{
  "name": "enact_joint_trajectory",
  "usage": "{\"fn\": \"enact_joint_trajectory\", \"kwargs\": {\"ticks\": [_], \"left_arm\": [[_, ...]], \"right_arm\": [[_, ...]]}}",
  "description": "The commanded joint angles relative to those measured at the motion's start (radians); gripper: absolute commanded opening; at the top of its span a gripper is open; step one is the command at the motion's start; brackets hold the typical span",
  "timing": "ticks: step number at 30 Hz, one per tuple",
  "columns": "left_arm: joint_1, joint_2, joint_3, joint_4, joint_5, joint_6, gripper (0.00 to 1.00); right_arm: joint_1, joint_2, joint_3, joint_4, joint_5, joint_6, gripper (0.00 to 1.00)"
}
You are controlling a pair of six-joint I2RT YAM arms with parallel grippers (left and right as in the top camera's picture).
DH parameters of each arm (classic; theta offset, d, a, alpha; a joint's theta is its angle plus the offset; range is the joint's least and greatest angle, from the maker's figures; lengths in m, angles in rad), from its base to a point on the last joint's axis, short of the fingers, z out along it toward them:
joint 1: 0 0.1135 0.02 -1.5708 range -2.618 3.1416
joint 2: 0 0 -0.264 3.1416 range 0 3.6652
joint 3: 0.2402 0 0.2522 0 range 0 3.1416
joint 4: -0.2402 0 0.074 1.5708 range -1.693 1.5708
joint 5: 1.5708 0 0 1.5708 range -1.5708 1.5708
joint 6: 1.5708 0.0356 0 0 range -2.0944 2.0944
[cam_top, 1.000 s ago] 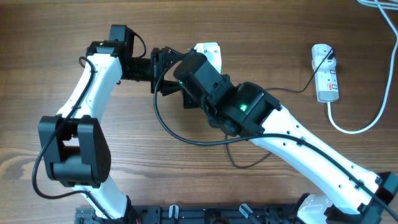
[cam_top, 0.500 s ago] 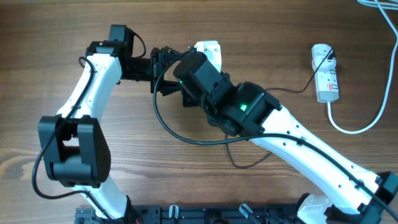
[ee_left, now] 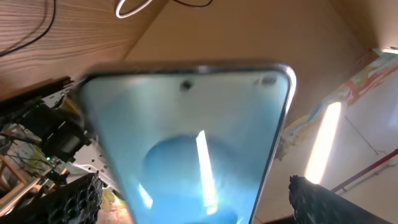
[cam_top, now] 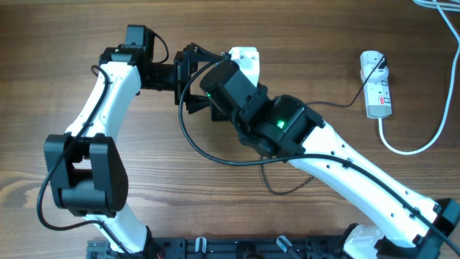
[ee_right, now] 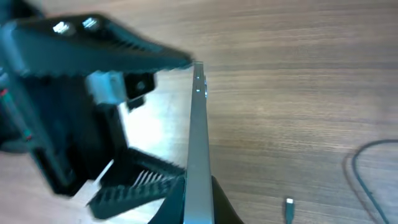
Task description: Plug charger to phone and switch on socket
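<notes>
The phone (ee_left: 186, 143), with a cyan screen, is held up off the table between both arms. My right gripper (ee_right: 199, 202) is shut on its thin edge (ee_right: 198, 124). My left gripper (ee_left: 196, 202) faces the screen, its jaws spread either side of the phone with a gap on the right. In the overhead view the two grippers meet (cam_top: 194, 86) and hide the screen; a white rounded piece (cam_top: 244, 59) shows just past them. The charger's connector tip (ee_right: 289, 206) lies on the table. Its black cable (cam_top: 338, 106) runs to the socket (cam_top: 377, 90).
The socket's thick white cord (cam_top: 424, 144) loops at the right edge of the wooden table (cam_top: 57, 43). The black charger cable (cam_top: 269, 188) also loops under my right arm. My left gripper's serrated fingers (ee_right: 112, 37) stand close beside the phone.
My left gripper and the white piece beside it have stayed in about the same place. The right arm has hardly moved and still holds the phone.
</notes>
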Motion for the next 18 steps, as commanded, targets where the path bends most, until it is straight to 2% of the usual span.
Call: {"fn": "enact_joint_trajectory", "kwargs": {"ticks": [1, 9, 11, 18], "left_arm": [[0.002, -0.037, 0.018, 0.003, -0.011, 0.006, 1.0], [0.002, -0.037, 0.018, 0.042, -0.06, 0.005, 1.0], [0.002, -0.037, 0.018, 0.068, -0.05, 0.001, 1.0], [0.002, -0.037, 0.018, 0.083, -0.048, 0.002, 1.0]], "right_arm": [[-0.002, -0.026, 0.023, 0.0, 0.177, 0.078, 0.04], [-0.01, -0.164, 0.023, -0.004, 0.196, 0.098, 0.04], [-0.012, -0.186, 0.023, -0.027, 0.196, 0.188, 0.04], [-0.013, -0.19, 0.023, -0.09, 0.189, 0.358, 0.04]]}}
